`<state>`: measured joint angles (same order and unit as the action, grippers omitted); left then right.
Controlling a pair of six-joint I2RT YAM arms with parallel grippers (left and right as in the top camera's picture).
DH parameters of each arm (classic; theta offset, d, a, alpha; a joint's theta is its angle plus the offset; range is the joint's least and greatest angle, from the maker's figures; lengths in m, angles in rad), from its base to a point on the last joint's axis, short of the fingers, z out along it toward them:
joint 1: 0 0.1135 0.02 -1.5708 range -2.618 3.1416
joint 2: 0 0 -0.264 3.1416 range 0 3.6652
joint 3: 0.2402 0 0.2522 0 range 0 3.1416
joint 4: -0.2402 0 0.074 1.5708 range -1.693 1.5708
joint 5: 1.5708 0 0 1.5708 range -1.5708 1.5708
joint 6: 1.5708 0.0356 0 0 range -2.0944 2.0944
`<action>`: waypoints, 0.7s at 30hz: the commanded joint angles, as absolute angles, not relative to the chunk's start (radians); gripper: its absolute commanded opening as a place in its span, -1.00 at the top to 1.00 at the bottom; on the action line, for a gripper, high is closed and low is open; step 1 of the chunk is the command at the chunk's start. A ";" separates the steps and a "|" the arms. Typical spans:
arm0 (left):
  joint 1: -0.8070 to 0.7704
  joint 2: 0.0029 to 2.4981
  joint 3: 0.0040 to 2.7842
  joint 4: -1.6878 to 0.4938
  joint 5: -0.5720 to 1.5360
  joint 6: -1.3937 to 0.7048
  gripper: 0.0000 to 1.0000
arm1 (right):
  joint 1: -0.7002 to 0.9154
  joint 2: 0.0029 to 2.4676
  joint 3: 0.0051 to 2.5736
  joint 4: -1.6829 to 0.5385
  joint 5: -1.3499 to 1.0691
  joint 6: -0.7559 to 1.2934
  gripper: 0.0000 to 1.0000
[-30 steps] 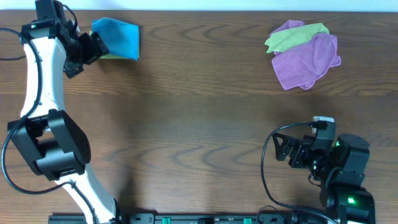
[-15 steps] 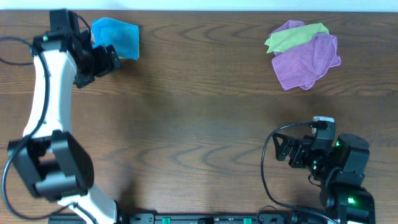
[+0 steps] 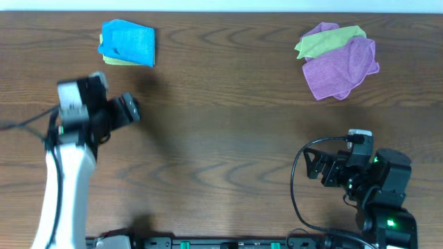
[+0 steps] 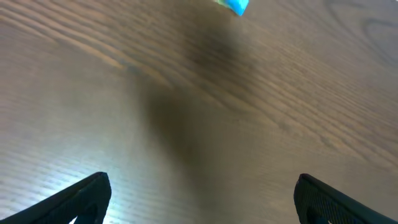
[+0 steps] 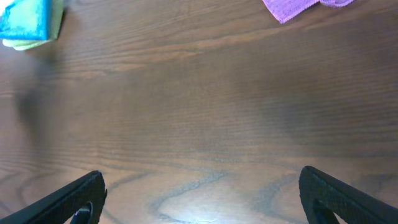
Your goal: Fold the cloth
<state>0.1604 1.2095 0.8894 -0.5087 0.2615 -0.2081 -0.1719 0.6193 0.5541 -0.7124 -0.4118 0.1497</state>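
Note:
The sky-blue cloth (image 3: 127, 42) lies folded at the back left of the table, on top of a yellow-green cloth whose edge shows under it. A corner of it shows in the left wrist view (image 4: 234, 6), and it shows at the top left of the right wrist view (image 5: 26, 18). My left gripper (image 3: 129, 109) is open and empty, well in front of the cloth over bare wood. My right gripper (image 3: 320, 168) is open and empty near the front right.
A pile of purple cloth (image 3: 341, 66) and yellow-green cloth (image 3: 327, 40) lies at the back right. The purple cloth's edge shows in the right wrist view (image 5: 292, 7). The wooden table (image 3: 228, 117) has a far edge at the top.
My left gripper has pulled back from the blue cloth toward the front of the table, leaving the cloth lying folded. The right arm has not moved.

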 commanded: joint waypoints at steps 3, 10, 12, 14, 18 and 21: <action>0.157 1.011 0.713 -0.443 0.244 -0.198 -0.91 | -0.178 0.616 0.551 -0.712 -0.422 0.160 -0.98; 0.157 0.735 0.476 -0.419 0.215 -0.198 -0.91 | -0.178 0.616 0.551 -0.712 -0.422 0.160 -0.99; 0.157 0.648 0.416 -0.422 0.206 -0.197 -0.91 | -0.178 0.616 0.551 -0.712 -0.422 0.160 -0.99; 0.157 0.566 0.365 -0.423 0.206 -0.196 -0.91 | -0.178 0.616 0.551 -0.712 -0.422 0.160 -0.99; 0.156 0.405 0.296 -0.473 0.205 -0.169 -0.91 | -0.178 0.616 0.551 -0.712 -0.422 0.160 -0.98; 0.156 0.315 0.284 -0.550 0.202 -0.129 -0.91 | -0.178 0.616 0.551 -0.712 -0.422 0.160 -0.99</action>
<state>0.1604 0.3790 0.2947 -0.5190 0.2199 -0.1833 -0.1719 0.6197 0.5541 -0.7128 -0.4118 0.1497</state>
